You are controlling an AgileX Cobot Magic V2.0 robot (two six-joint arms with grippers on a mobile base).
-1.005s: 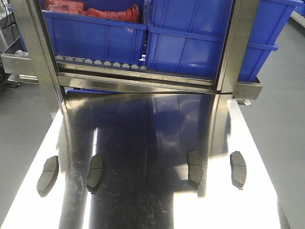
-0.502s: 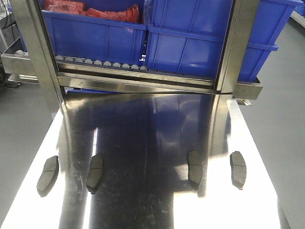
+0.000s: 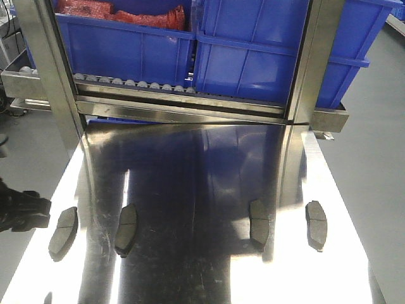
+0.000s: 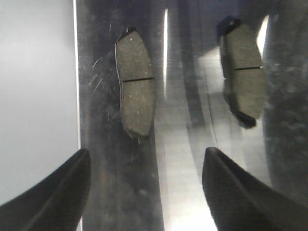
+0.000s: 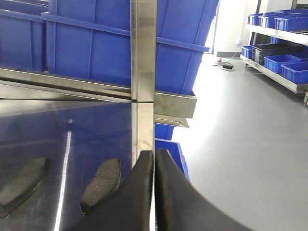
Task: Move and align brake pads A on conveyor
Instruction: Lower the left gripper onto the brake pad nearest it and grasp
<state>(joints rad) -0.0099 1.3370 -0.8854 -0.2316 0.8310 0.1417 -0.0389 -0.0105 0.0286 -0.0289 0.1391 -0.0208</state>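
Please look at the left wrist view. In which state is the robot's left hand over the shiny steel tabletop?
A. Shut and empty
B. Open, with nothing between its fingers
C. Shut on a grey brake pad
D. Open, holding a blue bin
B: the left hand shows its two black fingers far apart, and the flat dark-grey curved brake pad lies free on the shiny steel tabletop ahead of them.

Four brake pads [image 3: 64,224] [image 3: 126,221] [image 3: 259,218] [image 3: 316,220] lie on one steel tabletop [image 3: 196,177].
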